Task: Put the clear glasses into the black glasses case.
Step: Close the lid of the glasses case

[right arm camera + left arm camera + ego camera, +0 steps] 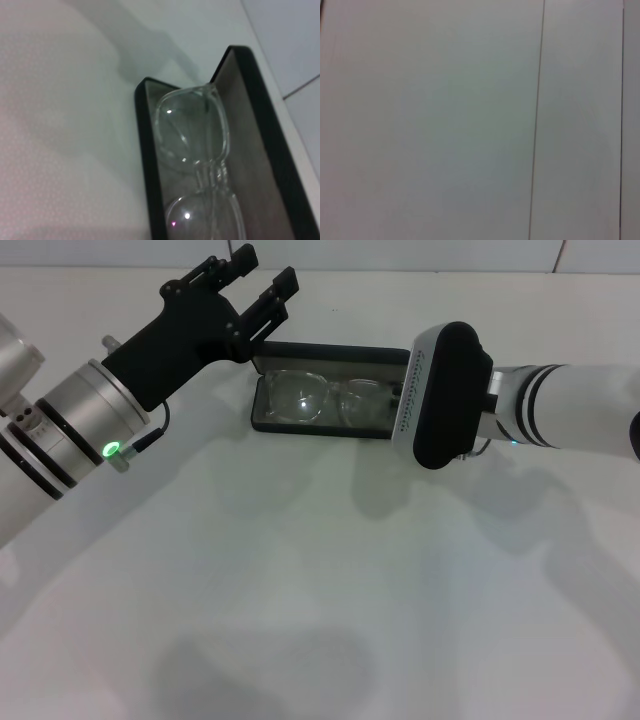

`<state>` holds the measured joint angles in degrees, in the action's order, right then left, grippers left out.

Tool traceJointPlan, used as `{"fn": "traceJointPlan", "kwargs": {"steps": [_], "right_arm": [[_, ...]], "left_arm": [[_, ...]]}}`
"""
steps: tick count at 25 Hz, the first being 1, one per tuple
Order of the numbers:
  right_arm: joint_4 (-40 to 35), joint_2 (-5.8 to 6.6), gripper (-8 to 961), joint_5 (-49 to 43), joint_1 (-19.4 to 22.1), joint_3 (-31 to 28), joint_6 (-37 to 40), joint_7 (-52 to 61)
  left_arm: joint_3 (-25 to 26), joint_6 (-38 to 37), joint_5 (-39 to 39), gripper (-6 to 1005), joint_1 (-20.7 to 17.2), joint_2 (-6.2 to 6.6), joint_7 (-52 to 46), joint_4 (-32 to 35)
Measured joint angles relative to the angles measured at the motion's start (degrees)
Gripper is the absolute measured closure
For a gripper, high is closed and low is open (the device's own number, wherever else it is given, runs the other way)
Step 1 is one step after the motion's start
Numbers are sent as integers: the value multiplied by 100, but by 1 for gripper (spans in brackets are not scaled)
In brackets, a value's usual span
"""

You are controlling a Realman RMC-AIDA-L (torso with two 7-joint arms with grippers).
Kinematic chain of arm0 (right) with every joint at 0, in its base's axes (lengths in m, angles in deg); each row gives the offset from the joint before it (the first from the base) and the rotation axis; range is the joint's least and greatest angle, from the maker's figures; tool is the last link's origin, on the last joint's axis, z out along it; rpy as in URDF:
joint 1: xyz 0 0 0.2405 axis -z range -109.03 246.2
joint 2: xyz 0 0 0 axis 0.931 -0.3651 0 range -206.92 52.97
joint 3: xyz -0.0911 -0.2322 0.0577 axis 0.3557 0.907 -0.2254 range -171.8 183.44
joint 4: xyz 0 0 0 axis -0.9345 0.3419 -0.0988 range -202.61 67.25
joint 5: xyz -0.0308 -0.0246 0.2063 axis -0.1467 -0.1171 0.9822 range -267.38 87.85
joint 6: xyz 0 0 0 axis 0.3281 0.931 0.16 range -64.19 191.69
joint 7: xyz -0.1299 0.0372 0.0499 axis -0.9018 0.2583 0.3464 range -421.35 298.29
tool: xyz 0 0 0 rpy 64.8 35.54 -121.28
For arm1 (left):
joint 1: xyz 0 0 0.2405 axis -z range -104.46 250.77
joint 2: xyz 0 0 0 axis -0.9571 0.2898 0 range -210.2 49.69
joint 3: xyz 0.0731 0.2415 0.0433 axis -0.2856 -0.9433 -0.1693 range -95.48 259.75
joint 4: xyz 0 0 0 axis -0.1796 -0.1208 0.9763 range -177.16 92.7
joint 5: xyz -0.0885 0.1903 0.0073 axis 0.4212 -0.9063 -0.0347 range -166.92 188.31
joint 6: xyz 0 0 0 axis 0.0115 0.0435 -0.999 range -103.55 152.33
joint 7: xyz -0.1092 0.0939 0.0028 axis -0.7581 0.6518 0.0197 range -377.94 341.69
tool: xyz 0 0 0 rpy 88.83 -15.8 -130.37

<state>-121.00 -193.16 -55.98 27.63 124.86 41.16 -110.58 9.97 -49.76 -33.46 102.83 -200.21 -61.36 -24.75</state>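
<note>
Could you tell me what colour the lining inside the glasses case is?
Grey; the black glasses case shows its lining best in the right wrist view.

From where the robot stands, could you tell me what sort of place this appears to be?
Probably a lab or test bench rather than a home. A plain white table holds only the black glasses case, open, with the clear glasses inside. Behind is a bare white panelled wall. The left gripper and right gripper flank the case.

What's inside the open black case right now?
The fully transparent plastic glasses lie in the grey-lined tray of the black hard clamshell case, lid up. The right gripper covers the case's right end in the head view, so that end is unseen.
</note>
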Motion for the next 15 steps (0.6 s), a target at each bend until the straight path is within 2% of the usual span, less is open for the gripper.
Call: {"fn": "traceJointPlan", "kwargs": {"steps": [9,12,15], "right_arm": [[-257,12,887,4,106,-31,34,0],[-655,61,887,-12,361,-253,-148,-124],[-1209,43,886,192,850,-839,-513,-767]], "left_arm": [[2,7,1,432,-48,-2,0,0],[9,7,0,432,-104,5,0,0],[9,11,0,433,-116,10,0,-3]]}}
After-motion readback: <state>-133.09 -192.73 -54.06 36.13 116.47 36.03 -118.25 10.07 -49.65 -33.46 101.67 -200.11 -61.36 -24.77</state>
